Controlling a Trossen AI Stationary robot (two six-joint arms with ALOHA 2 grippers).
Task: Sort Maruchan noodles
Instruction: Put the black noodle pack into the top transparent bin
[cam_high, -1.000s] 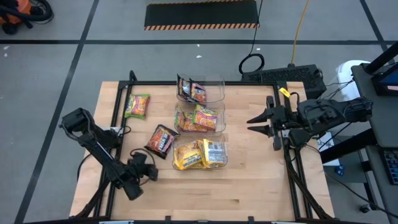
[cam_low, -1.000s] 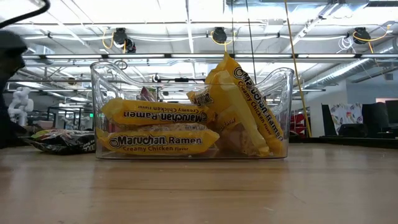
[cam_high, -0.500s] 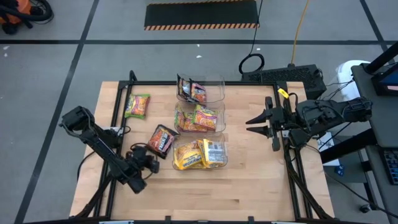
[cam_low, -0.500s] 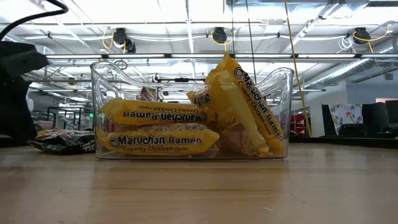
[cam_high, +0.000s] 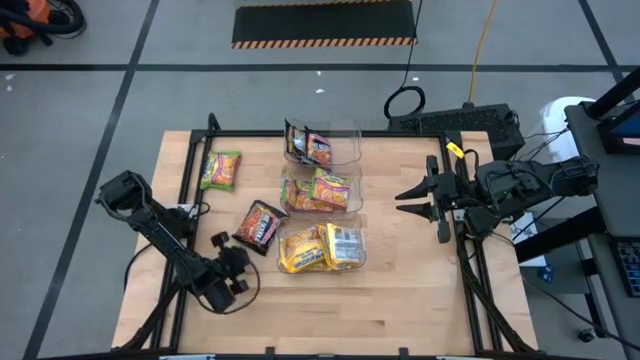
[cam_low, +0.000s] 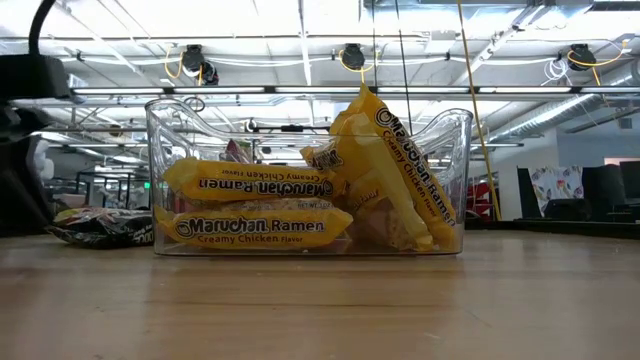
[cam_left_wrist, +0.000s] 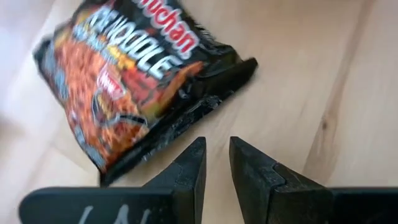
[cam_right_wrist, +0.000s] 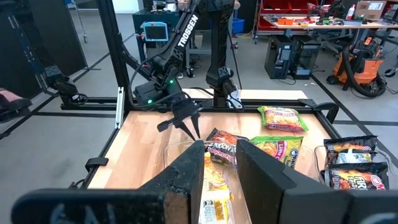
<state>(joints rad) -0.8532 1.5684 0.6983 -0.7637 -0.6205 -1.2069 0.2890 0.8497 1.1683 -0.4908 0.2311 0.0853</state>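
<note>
A glossy, crinkled dark brown noodle packet (cam_high: 259, 224) with red-orange print lay flat on the wooden worktop (cam_high: 400, 300), its long axis skewed to the edges, just beside the clear bins (cam_high: 345, 215). The left gripper (cam_left_wrist: 216, 163) hovered close by, fingers narrowly parted, empty. The right gripper (cam_high: 403, 196) waited near the right edge, empty, fingers slightly apart.

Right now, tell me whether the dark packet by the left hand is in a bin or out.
Out. The dark packet lies flat on the table, left of the bins.
</note>
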